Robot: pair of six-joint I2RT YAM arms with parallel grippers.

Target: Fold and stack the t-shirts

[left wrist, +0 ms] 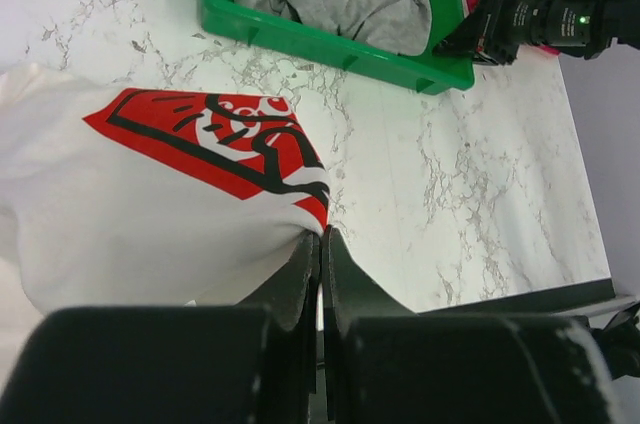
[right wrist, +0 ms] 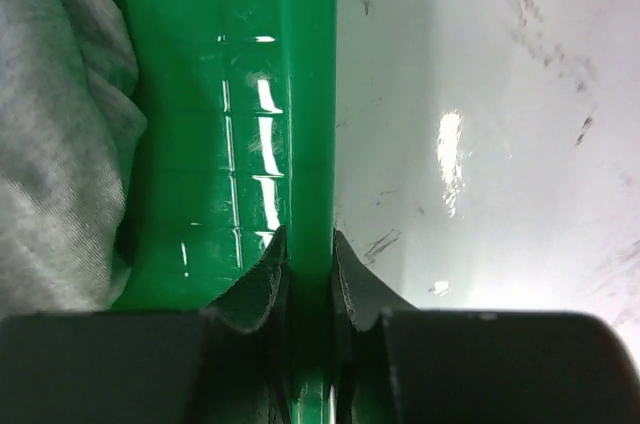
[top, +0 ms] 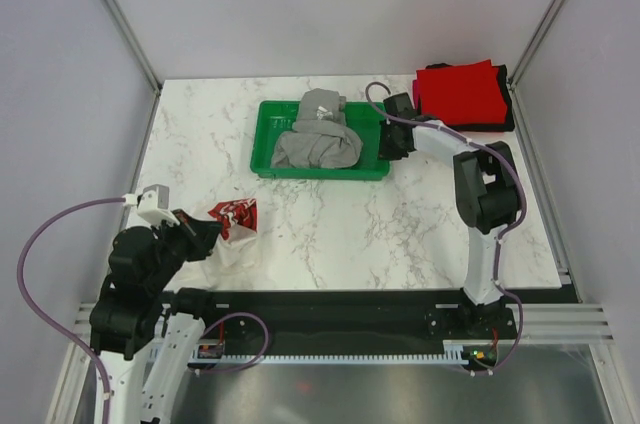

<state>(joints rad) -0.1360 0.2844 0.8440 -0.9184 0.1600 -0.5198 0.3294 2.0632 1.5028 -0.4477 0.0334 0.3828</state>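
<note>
Filling the green plastic tray [top: 320, 173] lay a crumpled grey t-shirt [top: 318, 136]. Right gripper [right wrist: 308, 247] clamped the tray's rim; left gripper [left wrist: 320, 244] pinched a white red-printed t-shirt [left wrist: 130, 229].

**Left arm** [top: 140, 279]: folded and raised high at the near-left corner of the table [top: 400, 234], elbow sharply bent, wrist directed to the right.

**Left claw** [left wrist: 320, 240]: fingers [left wrist: 300, 274] pressed together with only a thin slit between them, the tips nipping an edge of the white t-shirt [left wrist: 150, 234].

**Right arm** [top: 482, 214]: lower link upright above its base, forearm reaching away and to the left.

**Right claw** [right wrist: 310, 242]: one finger [right wrist: 262, 279] on each side of the right wall of the green tray [right wrist: 308, 94], both clamped against it.
</note>
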